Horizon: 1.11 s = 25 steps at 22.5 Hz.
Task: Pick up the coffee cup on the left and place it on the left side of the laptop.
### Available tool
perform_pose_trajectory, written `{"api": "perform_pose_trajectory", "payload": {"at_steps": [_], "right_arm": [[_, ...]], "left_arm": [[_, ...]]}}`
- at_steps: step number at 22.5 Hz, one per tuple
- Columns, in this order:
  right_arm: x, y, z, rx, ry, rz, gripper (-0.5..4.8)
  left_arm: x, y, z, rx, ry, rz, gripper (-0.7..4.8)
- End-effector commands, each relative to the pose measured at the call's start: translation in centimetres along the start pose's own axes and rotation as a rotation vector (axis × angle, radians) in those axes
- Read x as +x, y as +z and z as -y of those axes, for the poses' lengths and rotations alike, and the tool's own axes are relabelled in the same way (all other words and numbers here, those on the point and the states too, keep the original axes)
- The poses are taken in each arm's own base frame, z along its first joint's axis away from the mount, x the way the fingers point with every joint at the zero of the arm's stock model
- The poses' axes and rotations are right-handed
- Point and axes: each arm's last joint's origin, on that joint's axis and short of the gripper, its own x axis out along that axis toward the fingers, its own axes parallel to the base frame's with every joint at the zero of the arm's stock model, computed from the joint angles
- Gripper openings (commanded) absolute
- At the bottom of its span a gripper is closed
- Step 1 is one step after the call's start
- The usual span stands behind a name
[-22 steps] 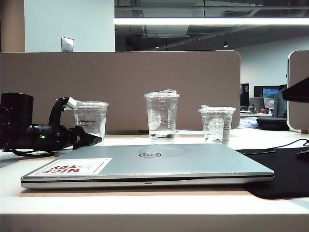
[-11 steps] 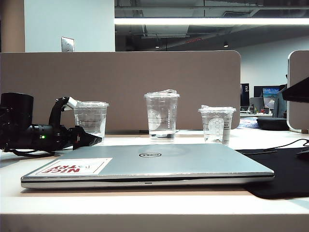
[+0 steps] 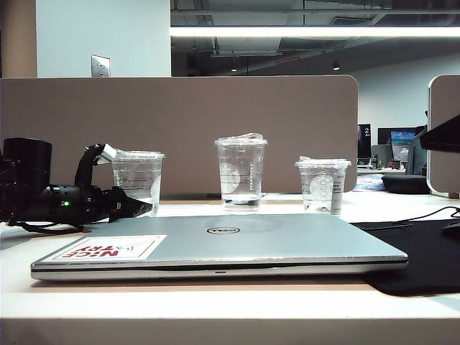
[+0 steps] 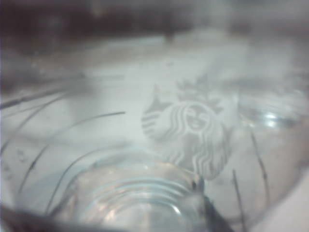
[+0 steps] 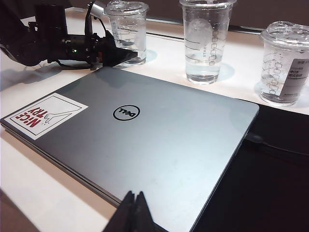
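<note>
Left claw (image 3: 133,188): one, low at the table's (image 3: 215,298) left, fingers either side of the coffee cup (image 3: 137,180); whether it grips cannot be told. Coffee cup: one, upright behind the laptop's (image 3: 237,241) left corner. Right claw (image 5: 134,212): one, tips pressed together in the air to the right of the laptop. Other clear cups: two, the taller cup (image 3: 241,171) and the shorter cup (image 3: 323,185). Laptop: one, closed.

Black left arm (image 3: 50,201) w/ green LED, silver-white wrist camera (image 3: 108,152).
</note>
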Motion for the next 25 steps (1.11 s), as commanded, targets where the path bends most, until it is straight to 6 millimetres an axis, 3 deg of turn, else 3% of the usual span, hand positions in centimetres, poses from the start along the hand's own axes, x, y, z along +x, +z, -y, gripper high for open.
{"api": "perform_pose_trajectory", "payload": {"at_steps": [1, 25], "right_arm": [[0.0, 0.0, 0.0, 0.003, 0.001, 0.014, -0.04], [0.0, 0.0, 0.0, 0.004, 0.0, 0.014, -0.04]], "left_arm": [[-0.1, 0.0, -0.1, 0.009, 0.01, 0.006, 3.09], [-4.4, 2.0, -2.4, -0.033, -0.044, 0.174, 3.08]]}}
